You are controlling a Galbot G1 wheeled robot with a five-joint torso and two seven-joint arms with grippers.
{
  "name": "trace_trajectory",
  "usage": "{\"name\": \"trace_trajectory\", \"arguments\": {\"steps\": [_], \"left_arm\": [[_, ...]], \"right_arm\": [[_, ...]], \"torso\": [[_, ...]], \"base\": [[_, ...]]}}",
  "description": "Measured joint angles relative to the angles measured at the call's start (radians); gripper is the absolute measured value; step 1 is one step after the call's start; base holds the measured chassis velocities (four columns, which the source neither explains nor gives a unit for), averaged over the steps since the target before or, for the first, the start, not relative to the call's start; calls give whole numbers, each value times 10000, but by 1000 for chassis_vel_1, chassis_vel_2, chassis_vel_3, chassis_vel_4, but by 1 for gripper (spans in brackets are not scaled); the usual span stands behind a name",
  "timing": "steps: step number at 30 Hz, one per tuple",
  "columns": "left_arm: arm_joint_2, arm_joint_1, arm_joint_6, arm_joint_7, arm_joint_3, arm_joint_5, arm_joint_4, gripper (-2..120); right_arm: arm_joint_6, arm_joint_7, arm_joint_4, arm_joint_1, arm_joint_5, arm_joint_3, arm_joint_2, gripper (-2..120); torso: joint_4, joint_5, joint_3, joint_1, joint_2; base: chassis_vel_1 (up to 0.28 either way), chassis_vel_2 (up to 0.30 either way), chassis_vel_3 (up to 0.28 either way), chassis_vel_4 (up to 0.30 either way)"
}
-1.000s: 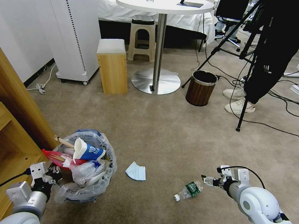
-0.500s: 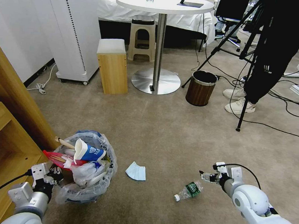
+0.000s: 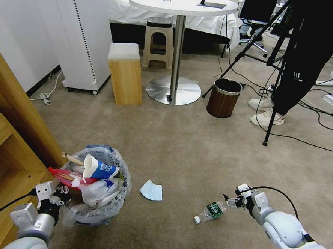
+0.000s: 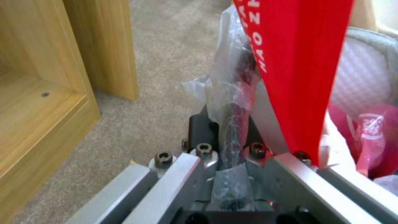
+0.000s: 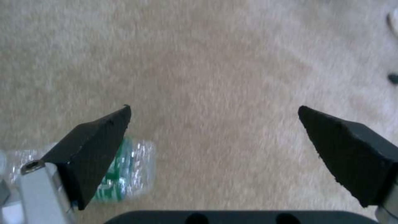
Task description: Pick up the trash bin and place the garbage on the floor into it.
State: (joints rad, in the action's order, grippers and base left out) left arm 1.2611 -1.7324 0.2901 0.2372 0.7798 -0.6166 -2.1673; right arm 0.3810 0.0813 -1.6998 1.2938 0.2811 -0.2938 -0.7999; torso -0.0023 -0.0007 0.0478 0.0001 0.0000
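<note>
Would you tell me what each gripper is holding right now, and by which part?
The left gripper is shut on the trash bin, pinching its bag-lined rim. The right gripper is open above the carpet beside the clear bottle, holding nothing.

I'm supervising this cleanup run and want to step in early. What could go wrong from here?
1. The right claw is open beside the clear bottle, which lies on its side on the carpet; a nudge may roll it away.
2. The trash bin is heaped above its rim, so the paper cup on top might spill out.
3. The left claw pinches the bin's rim and thin liner, which might slip.
</note>
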Motion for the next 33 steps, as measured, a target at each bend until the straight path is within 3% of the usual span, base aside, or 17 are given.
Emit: {"name": "trace_trajectory", "arguments": {"steps": [13, 18, 24, 31, 33], "left_arm": [[142, 22, -2, -16, -30, 125, 52, 0], [211, -43, -4, -38, -17, 165, -16, 0], [210, -105, -19, -36, 59, 171, -43, 0], [216, -51, -20, -18, 41, 181, -39, 0], [201, -34, -20, -10, 48, 182, -37, 0]], "right_arm": [[27, -184, 37, 8, 36, 177, 72, 100], [-422, 232, -37, -353, -558, 955, 505, 100], [-669, 445, -91, -607, -660, 1155, 797, 100], [-1528, 784, 154, -851, -1326, 1176, 1143, 94], [-2367, 1063, 441, -1139, -1760, 1301, 1385, 93]], "torso": [[-1, -1, 0, 0, 0], [-1, 0, 0, -1, 0], [2, -1, 0, 0, 0], [-1, 0, 0, 0, 0], [0, 1, 0, 0, 0]], "base": [[0, 0, 0, 0], [0, 0, 0, 0], [0, 0, 0, 0], [0, 0, 0, 0], [0, 0, 0, 0]]}}
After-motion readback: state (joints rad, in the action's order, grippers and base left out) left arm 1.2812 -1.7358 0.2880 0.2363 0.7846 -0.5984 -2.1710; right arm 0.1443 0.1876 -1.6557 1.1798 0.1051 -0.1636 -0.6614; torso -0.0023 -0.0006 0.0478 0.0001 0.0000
